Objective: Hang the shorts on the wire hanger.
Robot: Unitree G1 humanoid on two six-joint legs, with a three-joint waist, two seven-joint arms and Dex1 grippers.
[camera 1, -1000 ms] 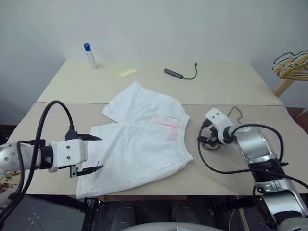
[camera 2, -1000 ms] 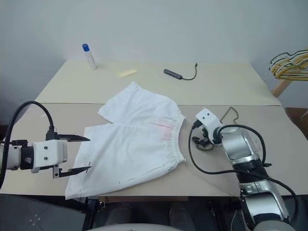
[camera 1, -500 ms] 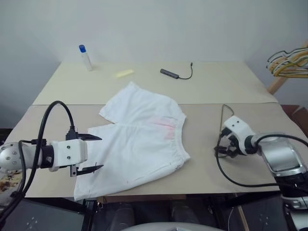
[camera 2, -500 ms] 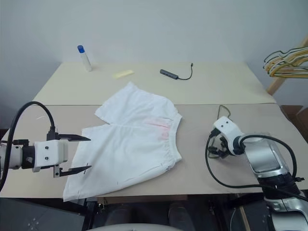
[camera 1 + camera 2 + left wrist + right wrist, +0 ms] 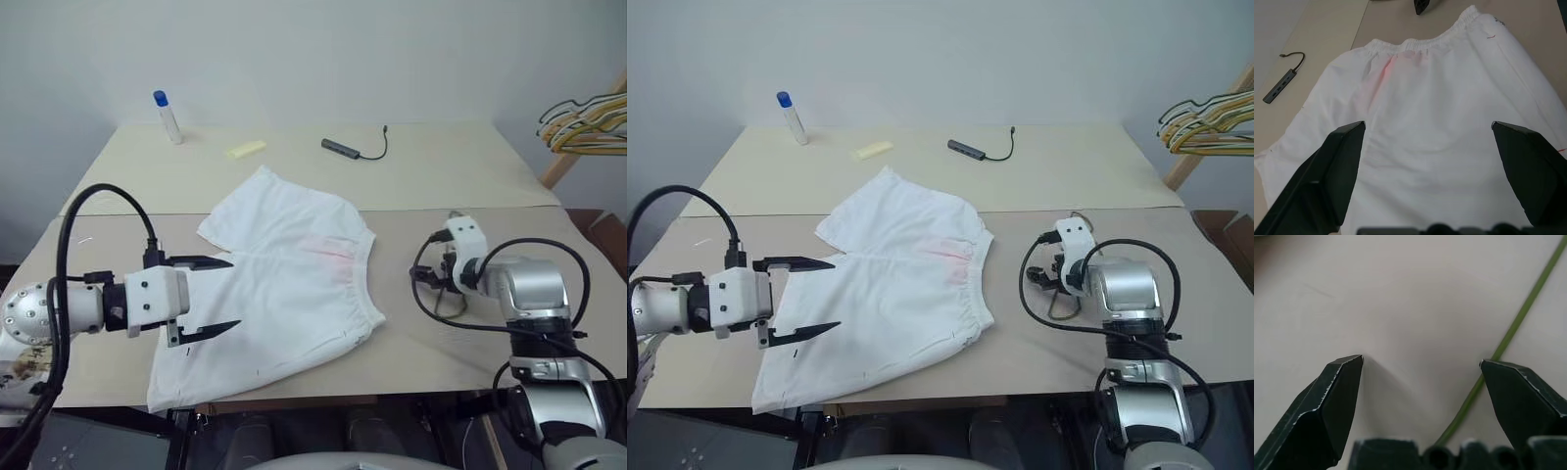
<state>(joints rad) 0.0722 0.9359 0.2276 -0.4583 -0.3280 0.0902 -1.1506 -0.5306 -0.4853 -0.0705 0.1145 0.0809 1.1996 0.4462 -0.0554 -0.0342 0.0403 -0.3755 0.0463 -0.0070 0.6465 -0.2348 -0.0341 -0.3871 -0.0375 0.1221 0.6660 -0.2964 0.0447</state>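
step: pick up wire hanger (image 5: 1508, 335) | right hand (image 5: 1420, 364) open, empty, wire near one finger; straddle it, then close | left hand (image 5: 211, 294) open above shorts (image 5: 284, 284) flat on desk (image 5: 451, 176); wait

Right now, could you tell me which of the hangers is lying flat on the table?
The wire hanger, a single thin green wire lying between the right gripper's open fingers; the yellow and black hangers hang beyond the table's edge.
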